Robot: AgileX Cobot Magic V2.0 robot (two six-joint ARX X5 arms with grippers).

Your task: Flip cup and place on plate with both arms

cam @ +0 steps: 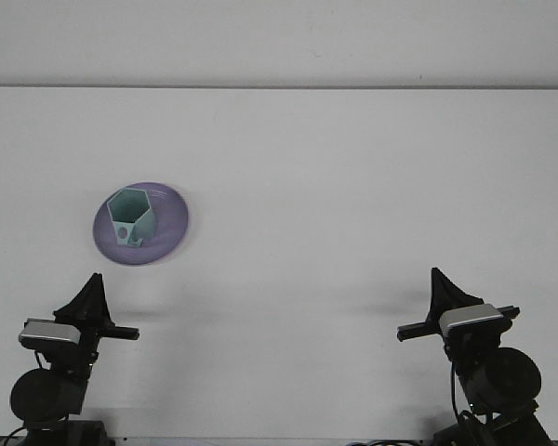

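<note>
White table (353, 186) is carrying the plate (167, 237) with the cup (130, 216) upright, nearest the left gripper (91, 295); finger state cannot be told.

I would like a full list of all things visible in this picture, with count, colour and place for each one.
cup: 1, light green with a six-sided rim, upright with its opening up, standing on the plate
plate: 1, purple, on the left part of the table
table: 1, white, fills most of the view
wall: 1, pale grey, behind the far edge of the table
left gripper: 1, black, at the lower left, near side of the plate, touching nothing
right gripper: 1, black, at the lower right, far from the plate, touching nothing
</note>
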